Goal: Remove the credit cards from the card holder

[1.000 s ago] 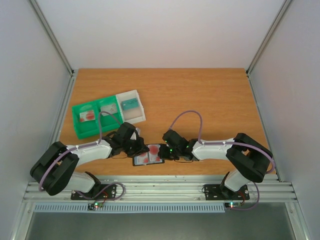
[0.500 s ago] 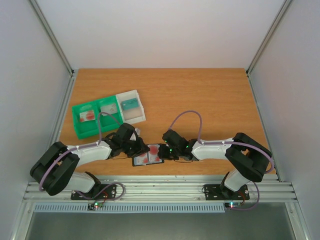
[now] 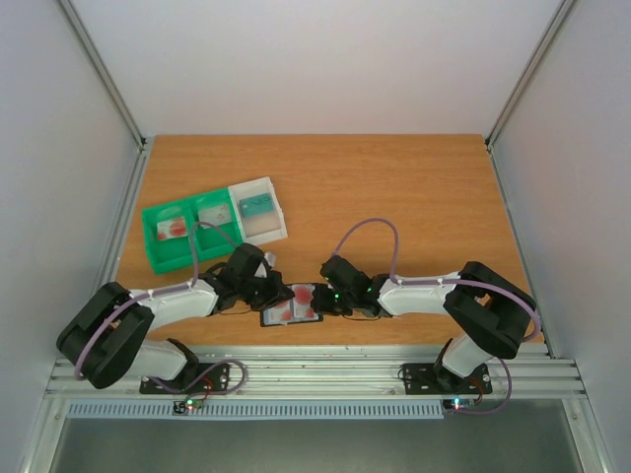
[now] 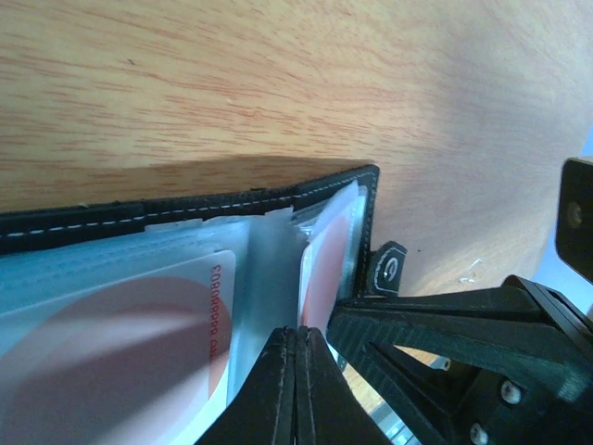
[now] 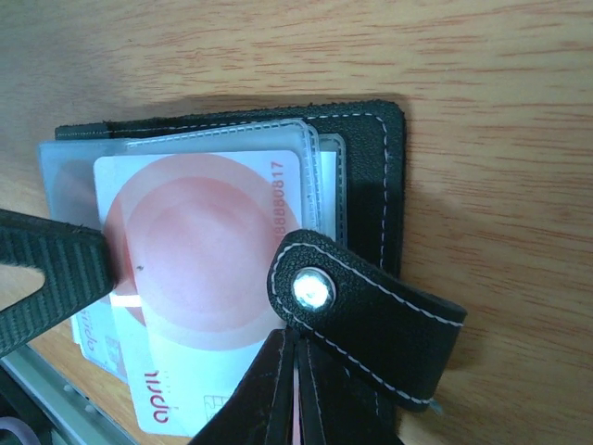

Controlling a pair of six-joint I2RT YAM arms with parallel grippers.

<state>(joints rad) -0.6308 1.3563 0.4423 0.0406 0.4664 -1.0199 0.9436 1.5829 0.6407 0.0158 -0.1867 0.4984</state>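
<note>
Apparently the closed left pincer (image 4: 296,341) and closed right pincer (image 5: 293,360) are pressing the card holder (image 5: 375,148) open on the table (image 3: 394,187), leaving the credit cards (image 5: 204,241) exposed.

Wooden table (image 3: 414,197), orange-brown grain; plain white walls (image 3: 325,59) on three sides; aluminium rail (image 3: 325,372) along near edge.

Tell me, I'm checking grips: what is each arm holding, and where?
Cannot tell. Jaws shut: left gripper at the middle fold of the card holder, right gripper at its snap tab.
</note>
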